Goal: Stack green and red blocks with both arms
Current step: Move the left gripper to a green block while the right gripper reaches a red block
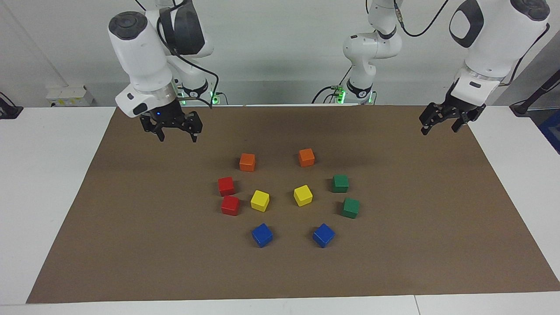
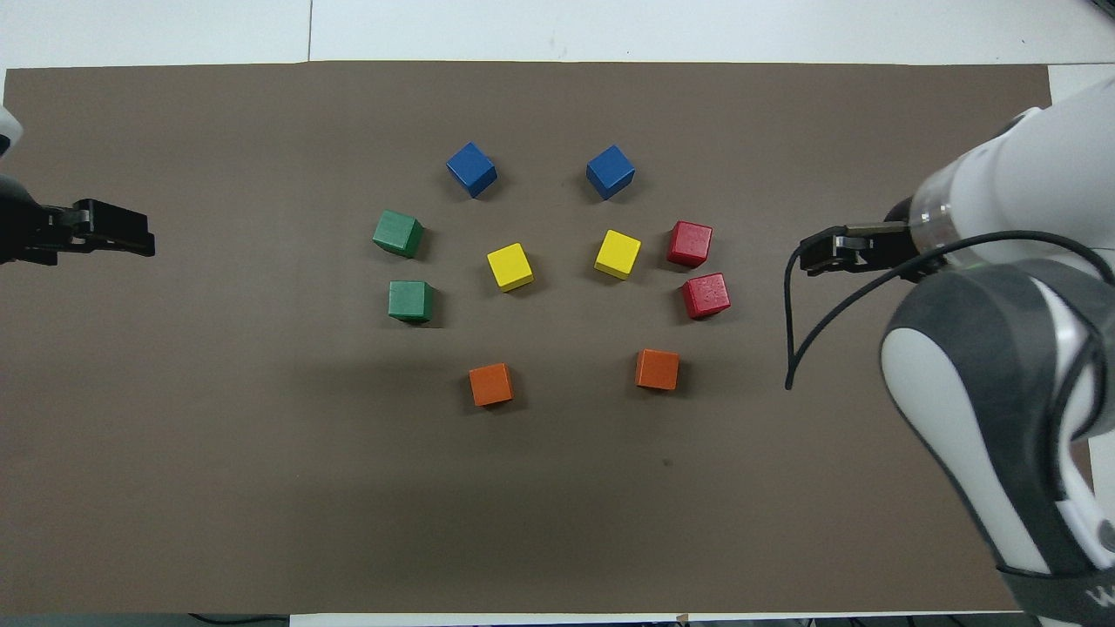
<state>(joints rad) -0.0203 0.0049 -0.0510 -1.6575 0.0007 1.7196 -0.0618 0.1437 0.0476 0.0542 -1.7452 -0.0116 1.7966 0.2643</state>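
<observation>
Here, ten cubes lie in a loose ring on a brown mat [image 1: 131,245], none yet stacked, as two white arms hang above it with nothing in either grasp. The right gripper [image 1: 175,130] hovers over bare mat toward the right arm's end of the table, its fingers spread wide and empty; it appears placed to drop onto the two red blocks, which sit just beside each other at that arm's end of the ring, one [image 1: 226,186] nearer the robots than the other [image 1: 230,205]. The left gripper [image 1: 442,122] hangs over the mat's edge at the left arm's end, its fingers likewise parted and holding nothing, well apart from the two green blocks, one [image 1: 340,183] nearer the robots and one [image 1: 350,208] farther. That split looks deliberate: each colour pair lies on the side of the arm likeliest to reach it, so the arms need not cross. Between the pairs sit two yellow cubes [image 1: 260,201], with two orange cubes [image 1: 247,162] nearest the robots and two blue cubes [image 1: 262,235] farthest; these are not part of the job and would best be left where they rest. The first pick seems to be the step in hand.
</observation>
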